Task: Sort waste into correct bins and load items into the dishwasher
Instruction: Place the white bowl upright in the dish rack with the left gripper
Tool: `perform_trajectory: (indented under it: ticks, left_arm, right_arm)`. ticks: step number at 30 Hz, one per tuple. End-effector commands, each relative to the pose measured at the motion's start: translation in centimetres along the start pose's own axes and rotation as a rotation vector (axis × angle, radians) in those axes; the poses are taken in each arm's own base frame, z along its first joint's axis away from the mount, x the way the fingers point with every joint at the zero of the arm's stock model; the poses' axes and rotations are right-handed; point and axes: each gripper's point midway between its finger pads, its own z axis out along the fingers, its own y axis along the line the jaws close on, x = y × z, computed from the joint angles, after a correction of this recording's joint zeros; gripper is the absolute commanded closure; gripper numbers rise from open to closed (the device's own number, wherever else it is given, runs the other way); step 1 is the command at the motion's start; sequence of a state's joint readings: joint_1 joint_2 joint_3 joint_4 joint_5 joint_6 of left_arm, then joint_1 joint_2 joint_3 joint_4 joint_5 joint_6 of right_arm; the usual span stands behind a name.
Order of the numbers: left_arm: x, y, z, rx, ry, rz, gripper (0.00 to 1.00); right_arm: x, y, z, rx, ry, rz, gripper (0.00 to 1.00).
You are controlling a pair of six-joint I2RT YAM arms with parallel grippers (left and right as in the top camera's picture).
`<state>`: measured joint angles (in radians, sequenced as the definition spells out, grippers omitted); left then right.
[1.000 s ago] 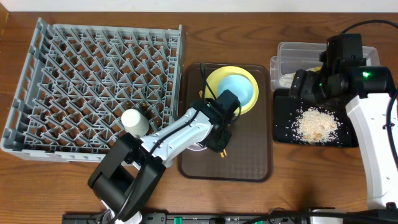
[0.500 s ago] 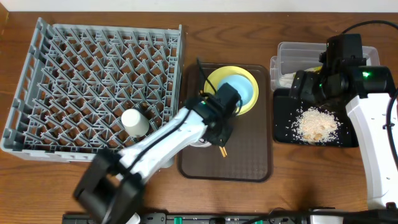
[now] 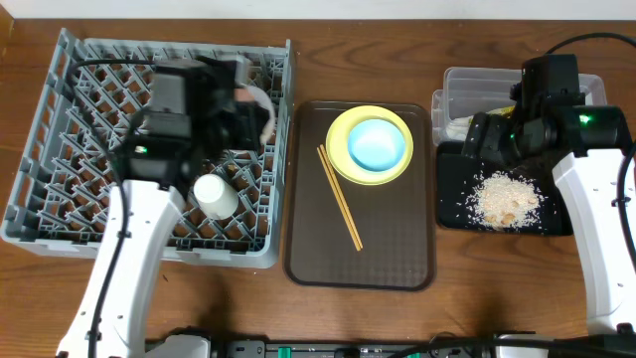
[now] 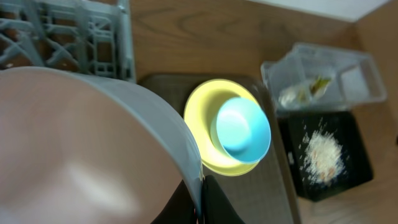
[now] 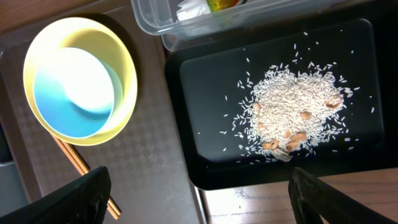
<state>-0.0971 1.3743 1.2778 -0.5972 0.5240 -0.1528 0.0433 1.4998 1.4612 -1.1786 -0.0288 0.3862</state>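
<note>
My left gripper (image 3: 246, 114) is shut on the rim of the white bowl (image 3: 258, 104) and holds it over the right part of the grey dish rack (image 3: 60, 199). In the left wrist view the bowl (image 4: 81, 143) fills the left side, pinched between the fingers (image 4: 200, 202). A small white cup (image 3: 215, 195) sits in the rack. The light-blue bowl (image 3: 378, 142) rests on the pale-yellow plate (image 3: 343, 169). The chopsticks (image 3: 340, 199) lie on the brown tray. My right gripper (image 3: 487, 134) is open and empty (image 5: 202, 196) above the black tray (image 3: 452, 204) of rice scraps (image 3: 505, 199).
The brown serving tray (image 3: 397, 259) lies between the rack and the bins. The clear tub (image 3: 467, 85) behind the black tray holds the white napkin (image 5: 189, 7) and the green-and-orange wrapper (image 5: 221, 4). Bare wooden table runs along the front edge.
My left arm lifted the white bowl off the brown tray and swung it left over the dish rack, uncovering the chopsticks. The right arm has not moved.
</note>
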Motion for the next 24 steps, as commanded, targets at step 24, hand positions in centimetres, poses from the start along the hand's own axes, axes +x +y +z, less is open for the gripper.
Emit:
perform_trajectory:
  ticks: [24]
  left_arm:
    - [-2.3, 17.3, 1.4, 0.576, -0.071, -0.538, 0.67]
  right_arm:
    - [0.1, -0.6, -0.4, 0.013, -0.002, 0.008, 0.12]
